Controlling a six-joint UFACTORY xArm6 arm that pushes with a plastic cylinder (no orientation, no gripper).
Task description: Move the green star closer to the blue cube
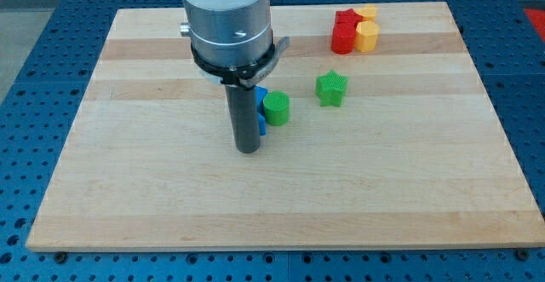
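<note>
Right now my tip [247,149] sits on the worktop [128,188], just left of the blue block [261,112], which the rod mostly hides. No claw here, only the rod, holding nothing. Green cylinder [276,109] touches the blue block's right side. Green star [331,88] lies right of the cylinder, a small gap between them. Red blocks [343,31] and yellow blocks [367,30] cluster together near the view's top right.

pale smooth wooden board [170,197], ribbed plastic-looking green star [331,89], matt dark rod [245,116].
</note>
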